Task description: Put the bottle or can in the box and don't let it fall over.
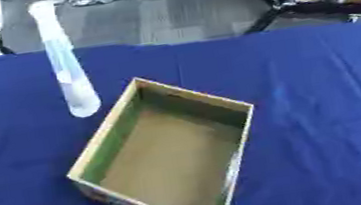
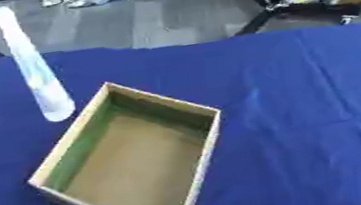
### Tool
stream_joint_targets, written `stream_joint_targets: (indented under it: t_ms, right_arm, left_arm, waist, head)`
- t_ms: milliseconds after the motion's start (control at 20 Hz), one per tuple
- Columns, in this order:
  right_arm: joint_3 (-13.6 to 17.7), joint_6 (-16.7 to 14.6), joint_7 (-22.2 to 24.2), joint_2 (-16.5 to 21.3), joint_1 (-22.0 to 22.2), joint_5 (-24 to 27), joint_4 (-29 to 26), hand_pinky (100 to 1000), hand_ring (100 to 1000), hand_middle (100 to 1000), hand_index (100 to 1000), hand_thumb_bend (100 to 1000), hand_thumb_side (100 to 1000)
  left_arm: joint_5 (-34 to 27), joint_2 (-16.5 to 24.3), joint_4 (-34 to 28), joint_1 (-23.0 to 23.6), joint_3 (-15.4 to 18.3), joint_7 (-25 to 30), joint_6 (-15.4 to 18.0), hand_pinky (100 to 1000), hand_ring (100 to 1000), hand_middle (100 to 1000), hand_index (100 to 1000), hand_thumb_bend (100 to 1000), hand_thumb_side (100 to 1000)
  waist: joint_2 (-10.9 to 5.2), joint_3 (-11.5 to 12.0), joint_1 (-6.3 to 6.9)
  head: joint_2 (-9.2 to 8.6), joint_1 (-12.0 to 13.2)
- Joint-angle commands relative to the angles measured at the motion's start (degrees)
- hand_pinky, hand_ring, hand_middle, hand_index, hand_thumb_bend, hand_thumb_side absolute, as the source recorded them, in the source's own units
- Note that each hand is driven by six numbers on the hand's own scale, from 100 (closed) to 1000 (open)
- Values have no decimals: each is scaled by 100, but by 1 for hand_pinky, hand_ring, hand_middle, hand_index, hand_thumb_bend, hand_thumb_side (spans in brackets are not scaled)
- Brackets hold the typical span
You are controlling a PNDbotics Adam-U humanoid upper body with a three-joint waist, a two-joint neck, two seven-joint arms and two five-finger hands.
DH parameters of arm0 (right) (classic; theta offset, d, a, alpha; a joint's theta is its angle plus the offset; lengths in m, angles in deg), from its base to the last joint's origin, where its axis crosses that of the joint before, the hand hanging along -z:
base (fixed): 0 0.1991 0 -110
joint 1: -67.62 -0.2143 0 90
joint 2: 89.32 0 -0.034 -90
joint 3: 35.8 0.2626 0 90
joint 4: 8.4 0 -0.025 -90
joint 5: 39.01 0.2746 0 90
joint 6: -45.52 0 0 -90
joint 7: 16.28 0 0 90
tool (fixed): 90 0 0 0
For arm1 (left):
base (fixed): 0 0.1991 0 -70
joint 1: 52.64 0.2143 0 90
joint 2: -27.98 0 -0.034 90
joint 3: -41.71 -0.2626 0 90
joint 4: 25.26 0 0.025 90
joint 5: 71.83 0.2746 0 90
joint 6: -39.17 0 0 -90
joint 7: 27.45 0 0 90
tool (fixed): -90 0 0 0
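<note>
Your bottle (image 1: 65,65) stands on the blue table (image 1: 323,84), tall, pale and see-through, blurred in both views, with its top leaning toward the far left. Its base sits just beside the far-left wall of the box (image 1: 101,141); you cannot tell whether the two touch. The open cardboard box lies near the middle of the table, turned askew, with nothing inside it. Neither of your hands shows in either view, so their state cannot be told.

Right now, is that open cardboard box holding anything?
Empty. The open cardboard box shows only its bare brown floor; the tall clear plastic bottle stands outside it.
</note>
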Motion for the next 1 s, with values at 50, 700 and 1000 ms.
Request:
stream_joint_targets:
  t_ms: [50, 700, 1000]
  right_arm:
    - [60, -20, -2, 195, -18, 23, -105, 955, 1000, 1000, 1000, 100, 513]
    - [56, -46, 3, 215, -19, 45, -105, 954, 1000, 1000, 1000, 100, 511]
    - [35, -35, 22, 213, -12, 47, -105, 954, 1000, 1000, 1000, 100, 510]
  left_arm:
    - [55, 204, -102, -24, 57, -9, 22, 1000, 1000, 974, 953, 100, 629]
    - [53, 193, -81, -39, 43, 19, -19, 1000, 999, 958, 950, 100, 614]
    - [-10, 305, 244, -423, -160, 173, -185, 1000, 998, 966, 946, 100, 614]
  waist:
    - [-116, -9, 21]
    - [-123, 5, 12]
    - [-142, 11, -7]
  head:
    - [-66, 10]
    - [-37, 16]
    - [-29, 24]
